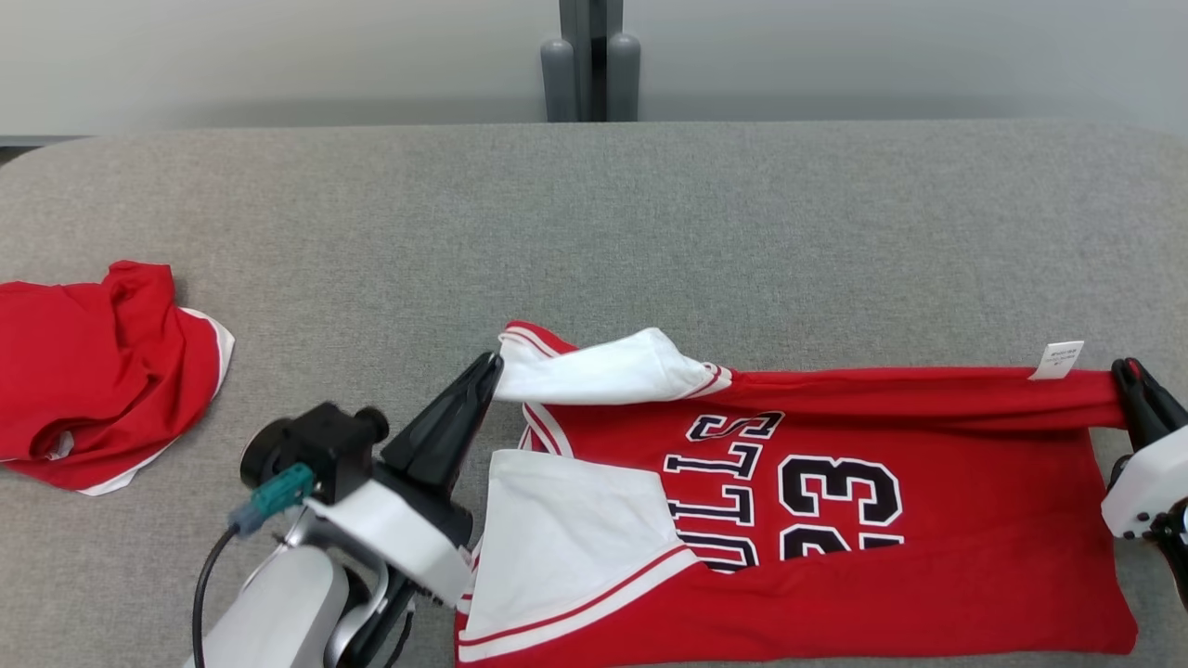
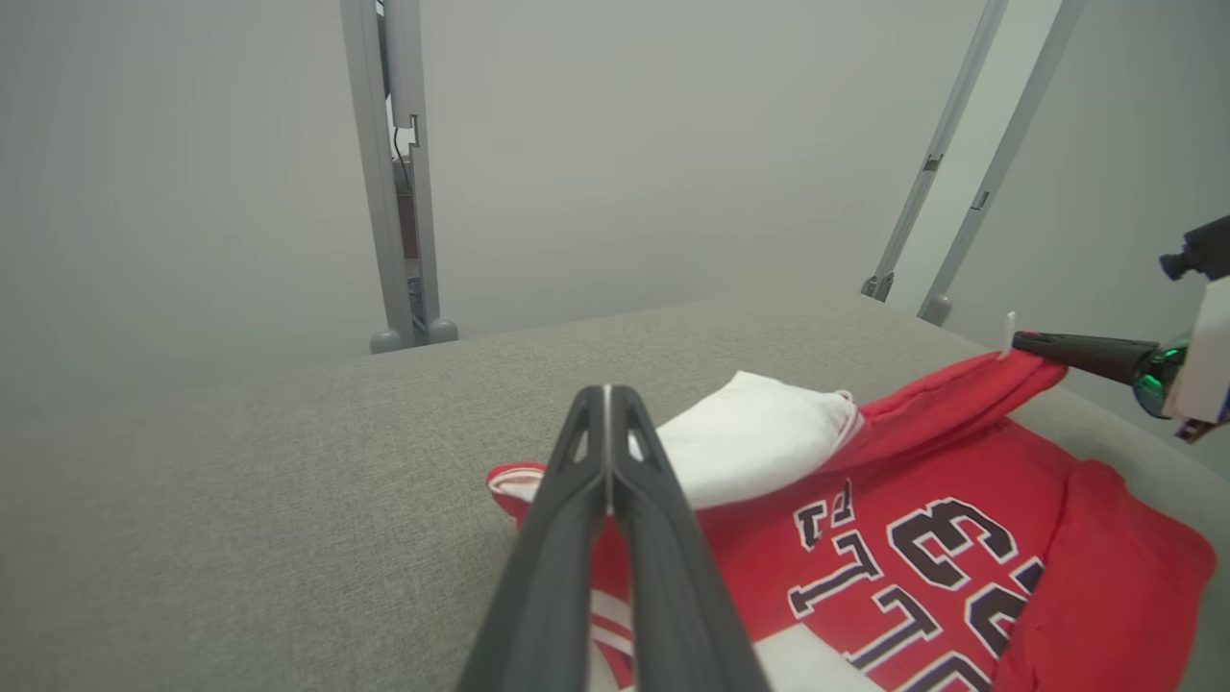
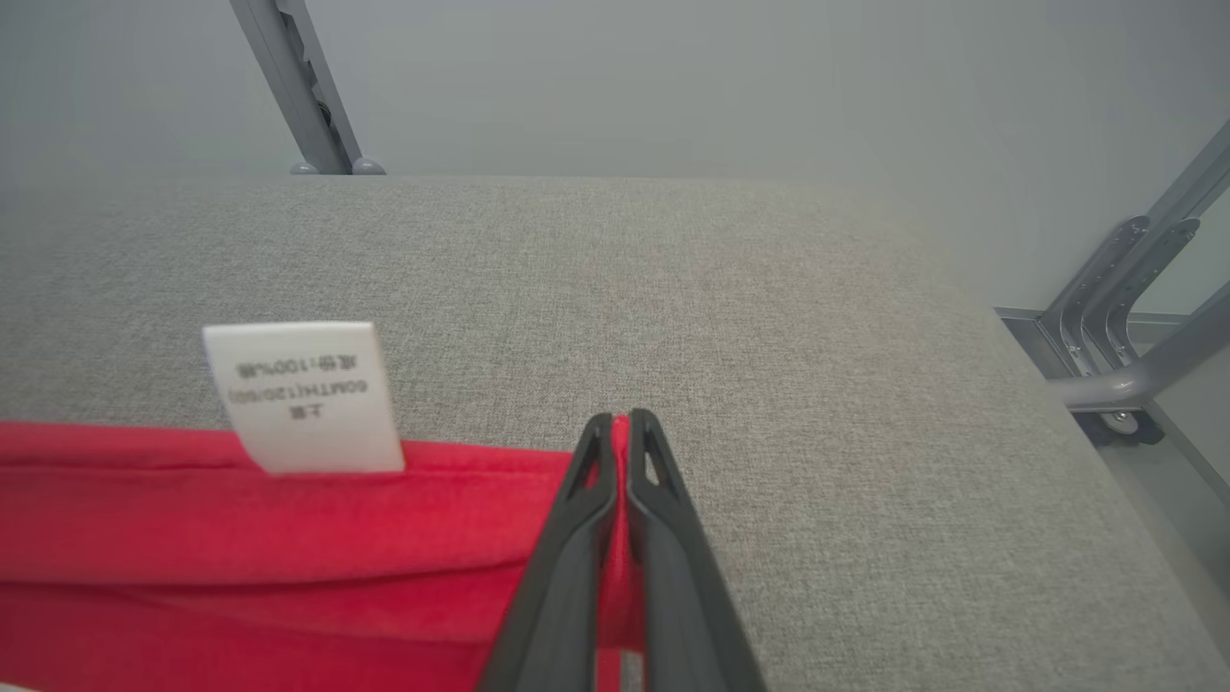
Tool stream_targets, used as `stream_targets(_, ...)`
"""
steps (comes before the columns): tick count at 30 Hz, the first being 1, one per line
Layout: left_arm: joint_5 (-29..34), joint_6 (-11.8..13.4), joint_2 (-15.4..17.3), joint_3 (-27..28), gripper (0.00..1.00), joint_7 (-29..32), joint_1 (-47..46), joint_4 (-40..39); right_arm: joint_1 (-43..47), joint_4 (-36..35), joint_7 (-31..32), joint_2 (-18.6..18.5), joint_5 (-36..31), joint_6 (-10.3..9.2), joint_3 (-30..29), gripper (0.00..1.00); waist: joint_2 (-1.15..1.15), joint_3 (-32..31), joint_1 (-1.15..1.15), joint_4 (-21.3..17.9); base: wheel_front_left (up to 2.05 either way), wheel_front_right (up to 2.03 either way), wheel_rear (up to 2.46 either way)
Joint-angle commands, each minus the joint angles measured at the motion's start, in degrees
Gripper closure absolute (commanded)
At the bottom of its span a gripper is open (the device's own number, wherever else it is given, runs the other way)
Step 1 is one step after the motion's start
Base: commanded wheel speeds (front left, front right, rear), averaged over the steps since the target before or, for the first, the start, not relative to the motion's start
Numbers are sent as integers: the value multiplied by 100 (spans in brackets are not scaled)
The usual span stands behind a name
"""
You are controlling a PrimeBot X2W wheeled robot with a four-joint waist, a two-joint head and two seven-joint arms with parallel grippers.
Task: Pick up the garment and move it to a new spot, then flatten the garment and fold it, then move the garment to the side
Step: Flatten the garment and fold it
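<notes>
The garment is a red jersey with white sleeves and black-and-white lettering, lying across the near middle and right of the grey table. Its far edge is raised and pulled into a straight band between my two grippers. My left gripper is shut on the white sleeve corner at the left end. My right gripper is shut on the red hem corner at the right end, with red cloth between its fingers. A white care label stands up next to that grip.
A second red garment lies crumpled at the table's left edge. Grey frame posts rise behind the far edge, and a metal frame leg stands off the right end. Bare grey cloth stretches behind the jersey.
</notes>
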Motion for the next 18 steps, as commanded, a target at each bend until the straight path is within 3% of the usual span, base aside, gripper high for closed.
stream_targets(1, -89, -4, 94, -29, 100, 59, 159, -139, 113, 24, -2, -70, 31, -1, 24, 100, 0, -85, 0, 34, 0, 0, 0)
stream_targets(8, -299, -4, 397, -129, 100, 354, 711, -746, 218, -20, -2, -140, 16, -1, 186, 100, 0, -194, 0, 122, 0, 0, 0)
stream_targets(18, -528, -5, 908, -689, 100, 977, 1387, -1514, 358, -18, -2, -246, 102, -1, 532, 100, 0, -315, 0, 261, 0, 0, 0)
